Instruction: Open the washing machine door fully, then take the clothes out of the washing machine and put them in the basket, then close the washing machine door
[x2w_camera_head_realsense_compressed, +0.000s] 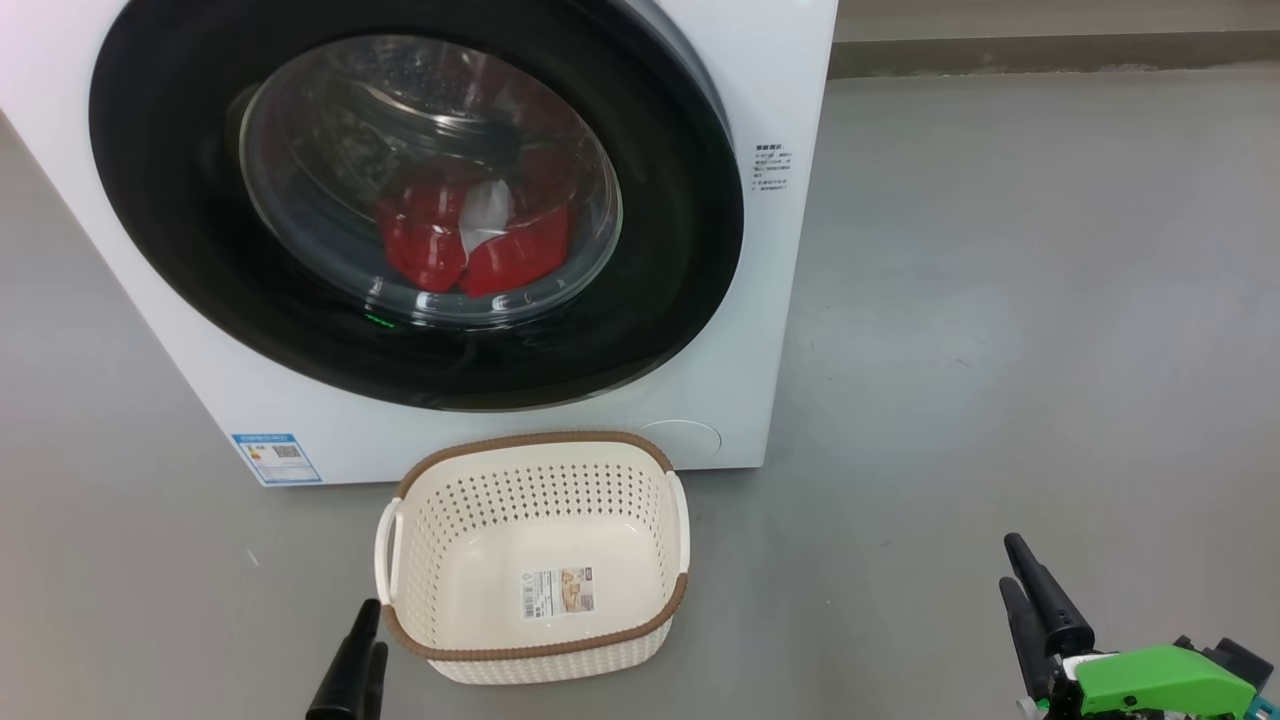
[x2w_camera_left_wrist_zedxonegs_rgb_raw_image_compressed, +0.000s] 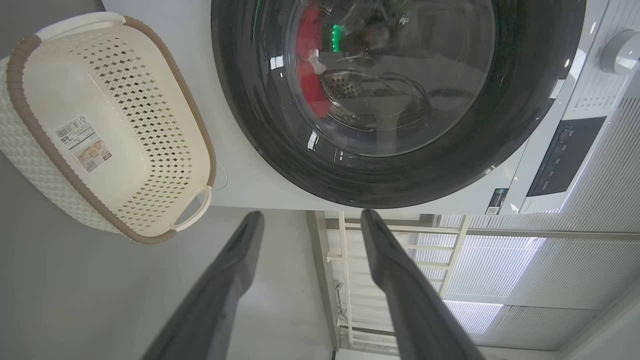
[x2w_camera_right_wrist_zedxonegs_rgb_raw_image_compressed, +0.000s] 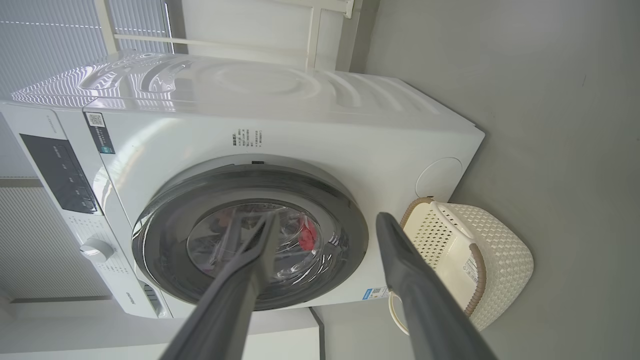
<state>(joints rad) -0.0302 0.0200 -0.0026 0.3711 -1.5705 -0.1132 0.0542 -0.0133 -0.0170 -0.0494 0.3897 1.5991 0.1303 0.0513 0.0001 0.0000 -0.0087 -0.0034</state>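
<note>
Step in hand: we are judging the opening as not yet begun; the washing machine door (x2w_camera_head_realsense_compressed: 400, 120) is sitting shut on the washing machine (x2w_camera_head_realsense_compressed: 760, 300).
Doing it well: we are advising hooking the ring's edge and swinging wide, clearing the basket (x2w_camera_head_realsense_compressed: 530, 440) just in front.
Clothes (x2w_camera_head_realsense_compressed: 470, 245): lying behind the glass.
Left gripper (x2w_camera_left_wrist_zedxonegs_rgb_raw_image_compressed: 311, 215): hovering low beside the basket, fingers spread, empty.
Right gripper (x2w_camera_head_realsense_compressed: 1012, 562): hanging low, well apart from the machine, fingers spread, empty.
</note>
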